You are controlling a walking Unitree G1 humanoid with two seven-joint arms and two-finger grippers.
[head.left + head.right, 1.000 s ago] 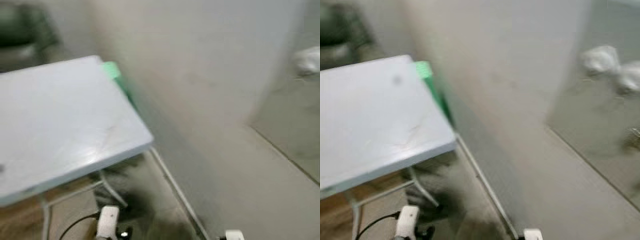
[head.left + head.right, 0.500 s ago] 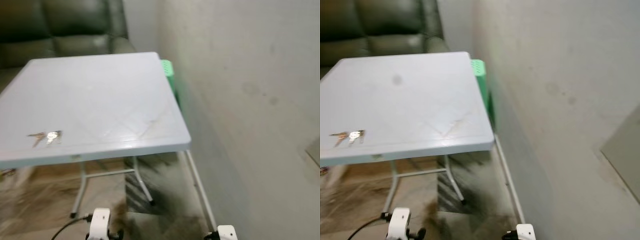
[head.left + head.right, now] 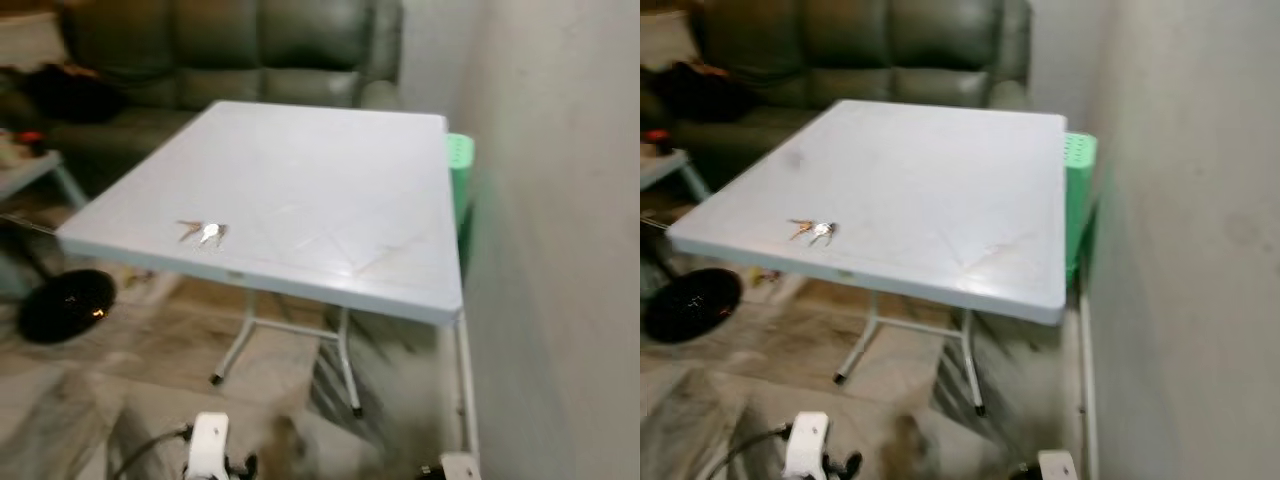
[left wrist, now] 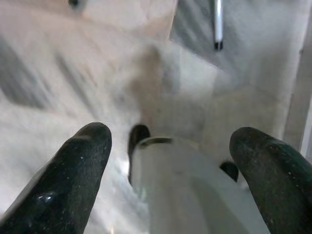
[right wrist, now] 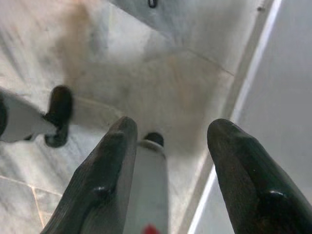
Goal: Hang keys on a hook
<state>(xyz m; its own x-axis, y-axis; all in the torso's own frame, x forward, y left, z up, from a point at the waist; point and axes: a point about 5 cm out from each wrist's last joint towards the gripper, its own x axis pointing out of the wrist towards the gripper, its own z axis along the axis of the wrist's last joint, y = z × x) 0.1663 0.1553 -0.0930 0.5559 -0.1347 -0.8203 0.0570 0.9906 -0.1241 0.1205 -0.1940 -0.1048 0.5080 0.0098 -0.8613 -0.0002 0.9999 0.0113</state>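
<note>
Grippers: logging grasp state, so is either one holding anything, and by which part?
Nothing held: left gripper and right gripper hang open; keys lie on the table.

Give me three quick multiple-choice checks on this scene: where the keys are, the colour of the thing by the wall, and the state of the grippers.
1. Where are the keys?
A. on the floor
B. on the white table, near its front-left edge
C. on the sofa

2. What colour is the plastic stool between table and wall?
A. green
B. red
C. blue

3. What are the left gripper and right gripper doing?
A. one holds the keys
B. both open, empty
C. both shut

Answers: B, the keys lie on the tabletop; A, its edge is green; B, the fingers are spread over the floor.
</note>
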